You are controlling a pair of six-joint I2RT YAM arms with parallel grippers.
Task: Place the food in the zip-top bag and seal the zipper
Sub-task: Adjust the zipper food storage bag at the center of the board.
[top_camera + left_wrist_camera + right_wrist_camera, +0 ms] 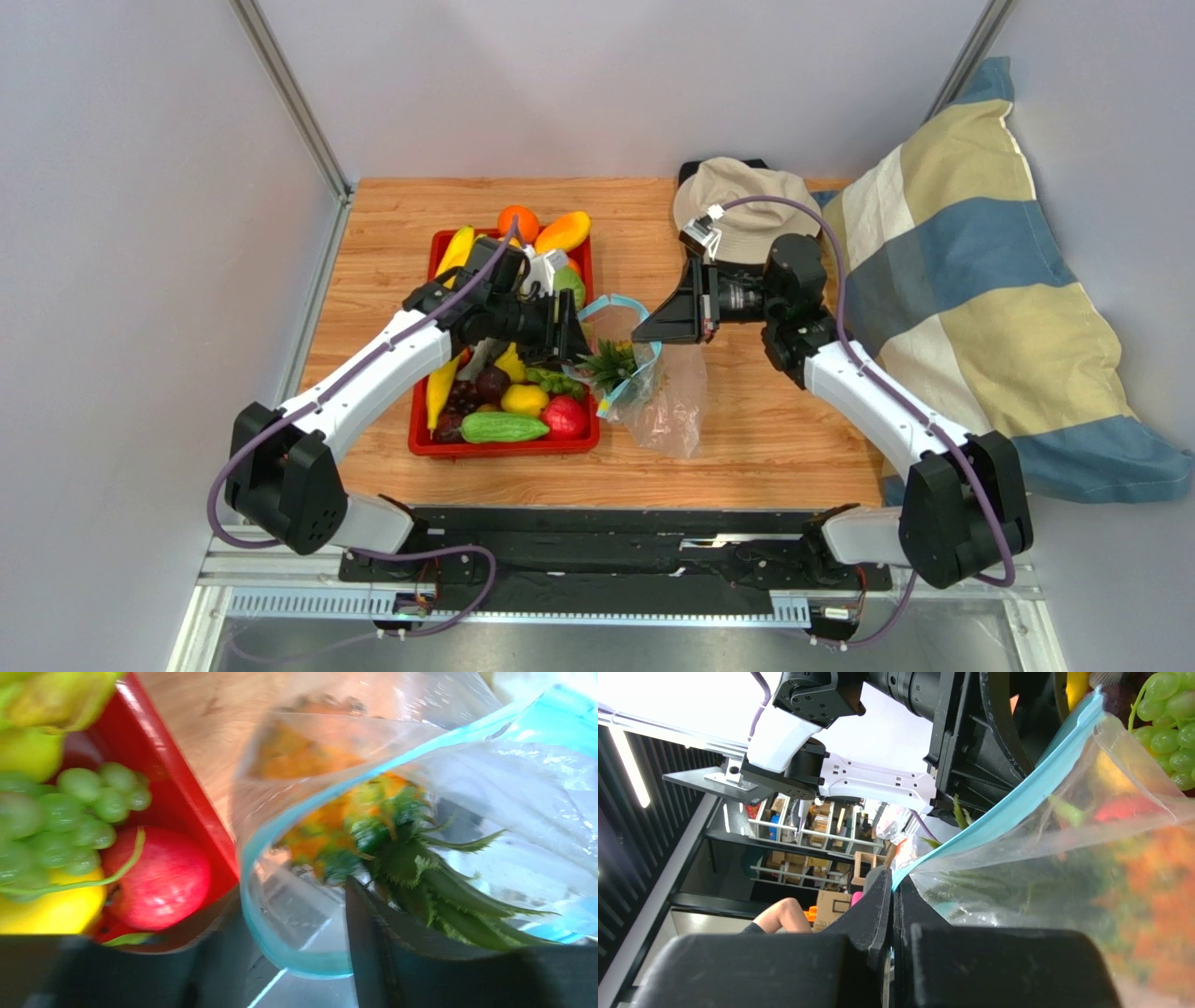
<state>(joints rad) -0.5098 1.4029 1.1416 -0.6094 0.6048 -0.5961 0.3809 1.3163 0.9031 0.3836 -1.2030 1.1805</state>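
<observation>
Midway between the surface's side edges, beside the red tray, the zip-top bag gapes at the parted left fingers, pineapple lengthways inside, crown nearest them, right fingers clamping the zipper.

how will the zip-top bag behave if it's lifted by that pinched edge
Probably floppy: the zip-top bag is thin crinkled film, sagging from the right gripper pinching its rim. Its mouth would likely collapse if let go. The pineapple in it should drag that side down.
</observation>
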